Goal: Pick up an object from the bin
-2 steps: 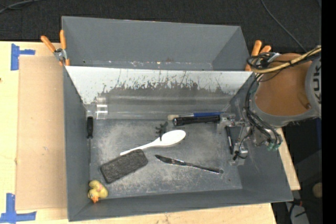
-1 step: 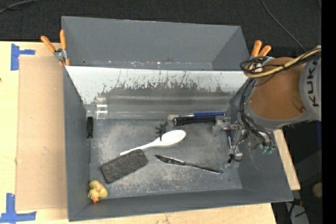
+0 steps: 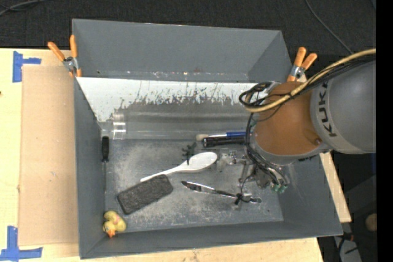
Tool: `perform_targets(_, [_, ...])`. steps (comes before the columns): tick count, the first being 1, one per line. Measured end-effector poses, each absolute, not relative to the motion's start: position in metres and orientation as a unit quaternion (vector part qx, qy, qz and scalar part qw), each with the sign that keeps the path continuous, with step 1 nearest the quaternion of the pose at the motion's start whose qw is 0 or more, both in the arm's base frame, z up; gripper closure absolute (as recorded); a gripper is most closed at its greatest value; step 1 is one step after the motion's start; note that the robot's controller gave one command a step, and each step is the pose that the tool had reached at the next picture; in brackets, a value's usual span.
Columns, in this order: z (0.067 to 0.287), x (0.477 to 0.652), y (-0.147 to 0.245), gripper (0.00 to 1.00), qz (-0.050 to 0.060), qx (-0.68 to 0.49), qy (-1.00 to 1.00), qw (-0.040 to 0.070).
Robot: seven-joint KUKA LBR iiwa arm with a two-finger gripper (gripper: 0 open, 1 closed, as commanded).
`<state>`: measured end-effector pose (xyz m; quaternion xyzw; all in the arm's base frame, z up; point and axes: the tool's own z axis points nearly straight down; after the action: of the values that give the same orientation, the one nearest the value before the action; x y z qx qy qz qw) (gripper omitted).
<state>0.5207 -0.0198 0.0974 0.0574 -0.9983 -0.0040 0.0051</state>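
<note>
My gripper hangs low at the right side of the bin, under the orange wrist cover. Its tip is right at the right end of a thin black metal tool that lies flat on the floor and points left; I cannot tell if they touch. A white plastic spoon lies just left of the gripper, bowl towards it. Behind the spoon lies a black and blue pen, partly hidden by the wrist.
A clear plastic tube lies along the back wall. A grey oblong sponge block sits front left, a yellow rubber duck in the front left corner, and a small black stick by the left wall.
</note>
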Motion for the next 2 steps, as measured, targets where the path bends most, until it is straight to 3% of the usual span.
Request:
perform_targets(1, [0.069,0.520,-0.026,0.00,0.001,-0.080,-0.997,-0.003])
perform_targets(2, [0.071,0.533,-0.013,1.00,-0.002,0.043,-0.999,-0.001])
